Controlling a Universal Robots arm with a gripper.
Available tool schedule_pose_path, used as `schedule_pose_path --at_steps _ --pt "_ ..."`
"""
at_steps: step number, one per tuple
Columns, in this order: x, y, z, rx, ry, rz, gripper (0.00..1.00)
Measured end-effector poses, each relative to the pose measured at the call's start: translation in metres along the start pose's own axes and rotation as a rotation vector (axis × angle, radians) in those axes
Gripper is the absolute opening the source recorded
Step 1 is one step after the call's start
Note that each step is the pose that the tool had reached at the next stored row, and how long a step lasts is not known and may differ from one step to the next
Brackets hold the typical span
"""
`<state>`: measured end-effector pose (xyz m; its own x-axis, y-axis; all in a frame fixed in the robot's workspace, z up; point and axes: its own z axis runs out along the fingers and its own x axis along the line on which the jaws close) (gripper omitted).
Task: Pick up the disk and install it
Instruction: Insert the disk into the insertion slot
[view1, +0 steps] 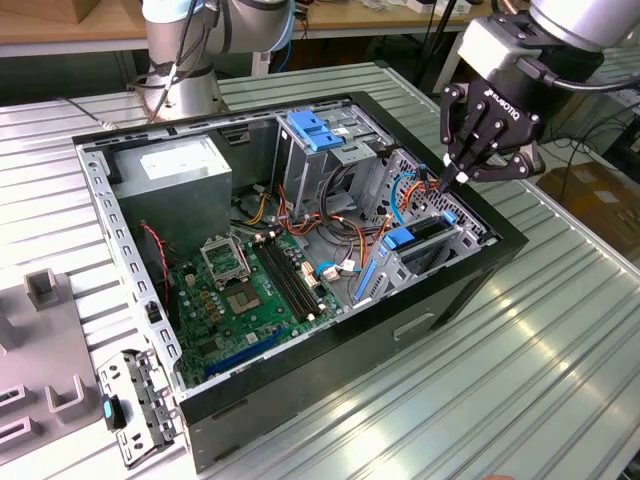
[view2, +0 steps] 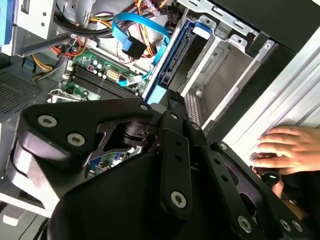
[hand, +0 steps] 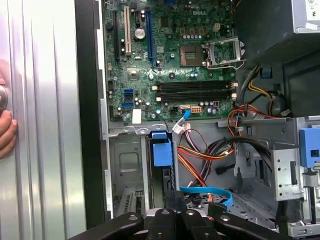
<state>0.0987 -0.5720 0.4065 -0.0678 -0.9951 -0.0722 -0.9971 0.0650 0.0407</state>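
The disk (view1: 418, 240) stands on edge in the drive bay at the case corner nearest the exterior view's right, its dark body edged by a blue rail. In both wrist views it shows as a dark slab with a blue rail (view2: 170, 62) and a blue tab (hand: 161, 151). My gripper (view1: 458, 183) hangs just above the disk's upper edge, its black fingers drawn together and holding nothing. The black linkage of the gripper (view2: 173, 100) is also in both wrist views, its tips (hand: 175, 200) close over the disk.
The open computer case (view1: 330, 340) lies on a slatted metal table, with a motherboard (view1: 250, 290), a grey power-supply box (view1: 180, 165), a blue bracket (view1: 315, 130) and loose cables (hand: 210, 192) inside. A person's hand (view2: 285, 147) rests on the table beside the case.
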Motion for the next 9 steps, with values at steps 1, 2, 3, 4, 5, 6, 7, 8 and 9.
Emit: schedule_pose_path --at_steps 1,2,3,4,5,6,7,8,9 --pt "-0.0068 0.0003 0.0031 0.0065 0.0163 -0.004 0.11" --pt "-0.0065 0.0002 0.0060 0.0067 0.0163 -0.009 0.11" --pt "-0.0062 0.0002 0.0070 0.0059 0.0171 -0.023 0.11" --pt "-0.0059 0.0002 0.0087 0.0041 0.0182 -0.050 0.11" --pt "-0.0054 0.0001 0.0096 0.0033 0.0187 -0.064 0.11" --pt "-0.0038 -0.0001 0.0105 0.0027 0.0192 -0.073 0.11" --pt "-0.0017 -0.0003 0.0116 0.0024 0.0193 -0.077 0.11" --pt "-0.0001 -0.0004 0.0136 0.0022 0.0190 -0.081 0.11" --pt "0.0010 -0.0006 0.0157 0.0020 0.0191 -0.083 0.11"
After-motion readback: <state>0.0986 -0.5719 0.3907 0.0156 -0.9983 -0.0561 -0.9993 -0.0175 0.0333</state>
